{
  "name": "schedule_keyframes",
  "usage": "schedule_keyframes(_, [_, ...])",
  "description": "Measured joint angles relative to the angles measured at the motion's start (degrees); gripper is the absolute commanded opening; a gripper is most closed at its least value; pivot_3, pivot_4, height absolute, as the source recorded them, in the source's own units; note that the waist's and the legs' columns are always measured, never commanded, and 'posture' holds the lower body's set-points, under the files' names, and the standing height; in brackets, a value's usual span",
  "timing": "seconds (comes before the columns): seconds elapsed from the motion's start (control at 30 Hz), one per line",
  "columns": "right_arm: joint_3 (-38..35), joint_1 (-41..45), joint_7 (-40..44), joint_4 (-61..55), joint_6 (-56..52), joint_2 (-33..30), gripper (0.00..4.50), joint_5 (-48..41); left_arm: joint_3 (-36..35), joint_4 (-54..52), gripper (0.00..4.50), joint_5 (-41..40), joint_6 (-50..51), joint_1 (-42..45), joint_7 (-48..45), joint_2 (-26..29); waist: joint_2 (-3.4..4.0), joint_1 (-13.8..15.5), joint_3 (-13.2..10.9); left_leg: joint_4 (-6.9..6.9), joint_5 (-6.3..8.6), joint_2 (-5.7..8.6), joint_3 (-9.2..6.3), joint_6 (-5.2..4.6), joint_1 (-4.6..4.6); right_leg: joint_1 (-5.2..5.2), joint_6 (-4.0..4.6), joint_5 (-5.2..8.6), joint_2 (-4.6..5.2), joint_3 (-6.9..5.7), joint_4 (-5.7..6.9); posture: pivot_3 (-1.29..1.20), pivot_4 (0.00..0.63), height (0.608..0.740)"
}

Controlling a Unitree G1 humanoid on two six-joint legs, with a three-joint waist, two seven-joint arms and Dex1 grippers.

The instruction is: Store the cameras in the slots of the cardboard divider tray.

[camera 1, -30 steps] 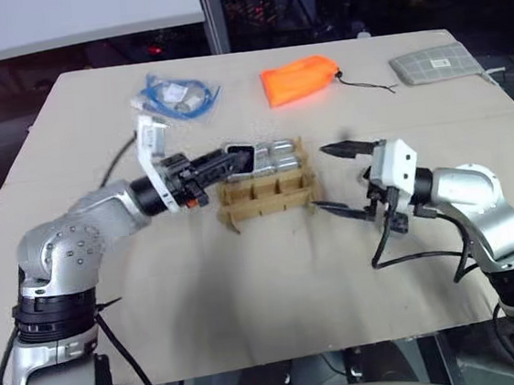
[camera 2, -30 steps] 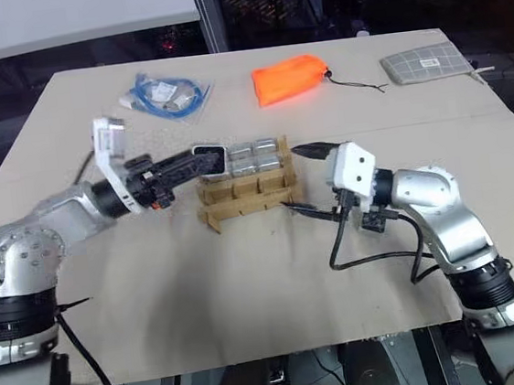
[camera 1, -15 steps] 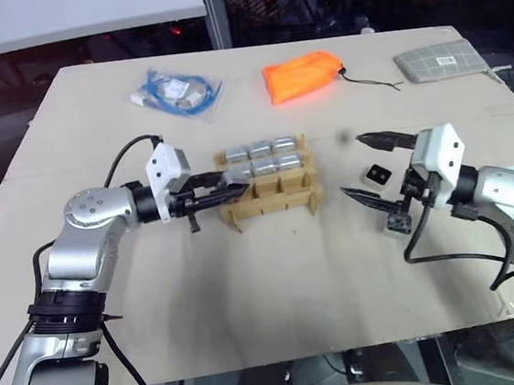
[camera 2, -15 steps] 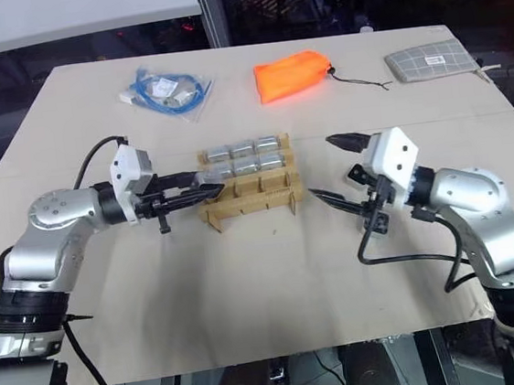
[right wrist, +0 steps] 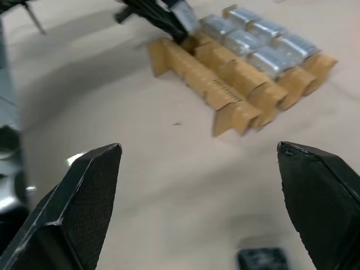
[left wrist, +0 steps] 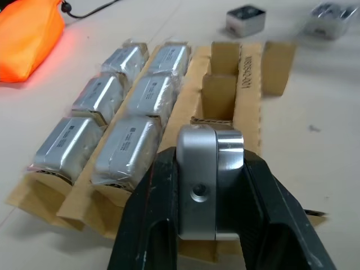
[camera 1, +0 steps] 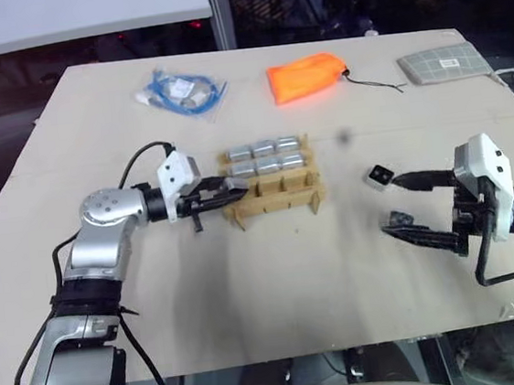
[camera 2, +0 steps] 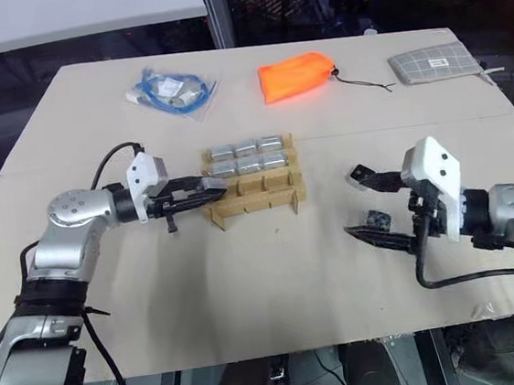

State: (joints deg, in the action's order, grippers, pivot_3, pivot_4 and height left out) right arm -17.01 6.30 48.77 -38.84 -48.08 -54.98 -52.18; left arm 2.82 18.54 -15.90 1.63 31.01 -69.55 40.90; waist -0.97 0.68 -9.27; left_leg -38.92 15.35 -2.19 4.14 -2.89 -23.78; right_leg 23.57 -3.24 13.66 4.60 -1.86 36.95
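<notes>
The cardboard divider tray (camera 1: pixel 277 205) lies mid-table. Several silver wrapped cameras (camera 1: pixel 266 165) fill its two back rows, and the front row's slots (left wrist: pixel 222 93) stand hollow. My left gripper (camera 1: pixel 230 193) is shut on a silver-grey camera (left wrist: pixel 209 183), holding it at the left end of the front row; I cannot tell whether it touches the cardboard. One loose camera (camera 1: pixel 380 177) with a dark lens on its face lies on the table right of the tray. Just beside it, my right gripper (camera 1: pixel 394 203) is open with nothing between its fingers.
An orange pouch (camera 1: pixel 307 76), a grey checked pouch (camera 1: pixel 443 63) and a bag of blue cable (camera 1: pixel 180 92) lie along the table's far side. Bare tabletop stretches in front of the tray.
My left gripper has come down with its camera from above the tray's back left to the front row's left end. The right gripper has drawn back to the right, away from the tray.
</notes>
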Motion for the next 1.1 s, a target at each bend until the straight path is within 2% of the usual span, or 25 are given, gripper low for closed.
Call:
schedule_keyframes(0.27, [0.0, 0.6, -2.8, -1.0, -1.9, 0.0, 4.38, -4.3, 1.5, 1.7, 0.77, 1.3, 2.4, 2.9, -2.2, -1.5, -0.02, 0.1, 0.0, -0.19, 0.05, 0.0, -0.03, -0.08, -0.09, -0.02, -0.01, 0.0, 0.01, -0.02, 0.03, 0.0, 0.15, 0.74])
schedule_keyframes(0.63, [0.3, 0.6, -3.8, -1.2, -1.5, 0.1, 4.38, -4.3, 11.5, 6.1, 0.77, 9.8, 10.7, 17.7, -14.0, 2.5, -0.06, 0.1, 0.0, -0.23, 0.07, 0.01, -0.04, -0.11, -0.13, -0.01, -0.02, 0.0, -0.04, -0.04, 0.03, 0.0, 0.15, 0.74])
schedule_keyframes(0.93, [0.5, 0.4, -4.9, -1.4, -0.3, 0.8, 4.38, -4.1, 18.0, 10.2, 0.77, 17.1, 9.6, 25.2, -17.5, 1.7, -0.08, 0.1, 0.0, -0.28, 0.08, 0.01, -0.05, -0.13, -0.14, -0.01, -0.02, 0.0, -0.04, -0.04, 0.06, 0.0, 0.15, 0.74])
schedule_keyframes(1.0, [0.6, 0.4, -5.0, -1.4, -0.3, 0.8, 4.5, -4.0, 18.2, 11.8, 1.81, 18.6, 8.2, 25.9, -17.5, 1.1, -0.08, 0.1, 0.0, -0.31, 0.08, 0.01, -0.05, -0.13, -0.14, -0.01, -0.02, 0.0, -0.04, -0.03, 0.1, 0.0, 0.15, 0.74])
schedule_keyframes(1.07, [0.6, 0.3, -5.0, -1.4, -0.3, 0.8, 4.5, -3.9, 18.2, 12.7, 2.53, 19.2, 7.3, 26.2, -17.3, 1.0, -0.08, 0.1, -0.1, -0.33, 0.08, 0.0, -0.06, -0.13, -0.14, -0.01, -0.02, 0.0, -0.04, -0.03, 0.12, 0.0, 0.15, 0.74])
schedule_keyframes(1.1, [0.6, 0.3, -5.0, -1.4, -0.3, 0.8, 4.5, -3.9, 18.2, 12.9, 3.04, 19.3, 6.9, 26.4, -17.3, 0.9, -0.08, 0.1, 0.0, -0.33, 0.08, 0.0, -0.06, -0.14, -0.14, -0.01, -0.02, 0.0, -0.04, -0.02, 0.12, 0.0, 0.15, 0.74])
